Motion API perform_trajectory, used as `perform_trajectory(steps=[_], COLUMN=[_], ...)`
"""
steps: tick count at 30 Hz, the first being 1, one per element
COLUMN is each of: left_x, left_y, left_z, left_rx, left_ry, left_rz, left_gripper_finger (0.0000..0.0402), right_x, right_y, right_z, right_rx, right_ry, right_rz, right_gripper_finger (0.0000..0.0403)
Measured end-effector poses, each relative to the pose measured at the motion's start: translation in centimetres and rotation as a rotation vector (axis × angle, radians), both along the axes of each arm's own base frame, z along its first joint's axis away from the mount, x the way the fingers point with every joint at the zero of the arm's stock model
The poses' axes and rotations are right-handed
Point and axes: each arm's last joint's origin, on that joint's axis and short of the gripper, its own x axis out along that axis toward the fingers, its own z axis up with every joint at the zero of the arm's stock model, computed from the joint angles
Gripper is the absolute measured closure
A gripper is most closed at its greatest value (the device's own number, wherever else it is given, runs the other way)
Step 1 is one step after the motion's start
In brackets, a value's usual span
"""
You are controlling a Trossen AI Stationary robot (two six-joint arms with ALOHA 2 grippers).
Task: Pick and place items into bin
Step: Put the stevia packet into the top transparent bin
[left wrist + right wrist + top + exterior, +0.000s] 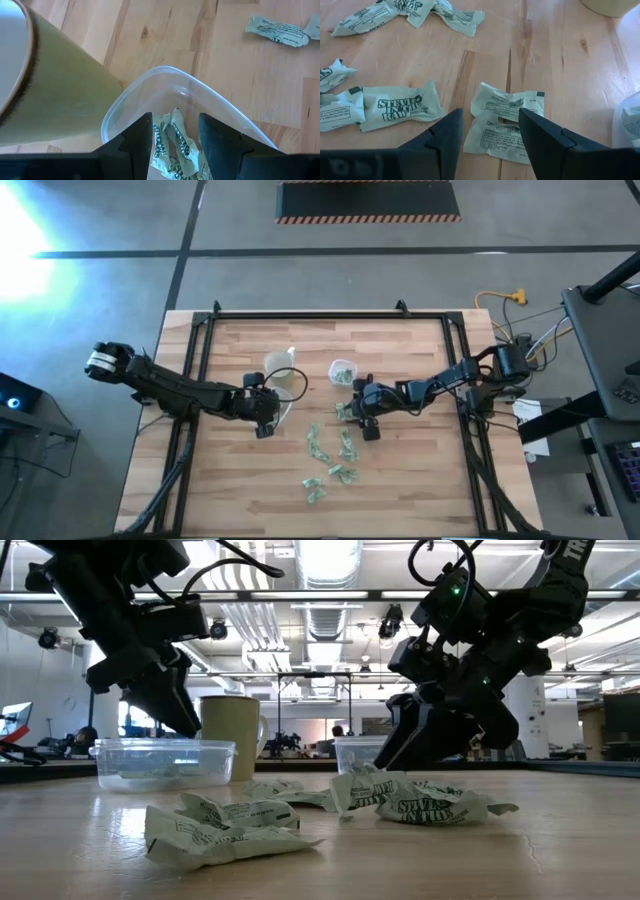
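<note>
Several small pale-green and white crinkled packets lie scattered on the wooden table's near middle, and they also show in the low view. A clear plastic bin stands beside the pale yellowish cup. My left gripper hangs open over this bin, with packets lying in it below the gap between the fingers. My right gripper is open just above the table, its fingers on either side of two flat packets. In the high view it is at the table's middle.
A second small clear container with packets inside stands on the far side of my right gripper; its wall shows in the right wrist view. The cup stands close against the bin. Bare wood lies toward the near and left edges.
</note>
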Motion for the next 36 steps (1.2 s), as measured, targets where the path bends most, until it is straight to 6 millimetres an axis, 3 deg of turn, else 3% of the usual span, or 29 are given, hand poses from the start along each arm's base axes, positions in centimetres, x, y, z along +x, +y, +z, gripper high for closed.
perform_trajectory(steps=[21,29,36], left_x=[0.0,0.0,0.0], left_y=[0.0,0.0,0.0], left_z=[0.0,0.0,0.0], left_rx=[0.000,-0.001,-0.003], left_ry=[0.000,-0.002,0.000], left_rz=[0.000,-0.001,-0.003], left_gripper_finger=[0.0258,0.0258,0.0258], right_x=[-0.1,1.3,2.0], right_y=[0.0,0.0,0.1], right_z=[0.0,-2.3,-2.0], right_rx=[0.001,-0.005,0.006], right_ry=[-0.017,0.011,0.051], right_rz=[-0.001,0.007,-0.002], right_gripper_finger=[0.0218,0.0218,0.0218])
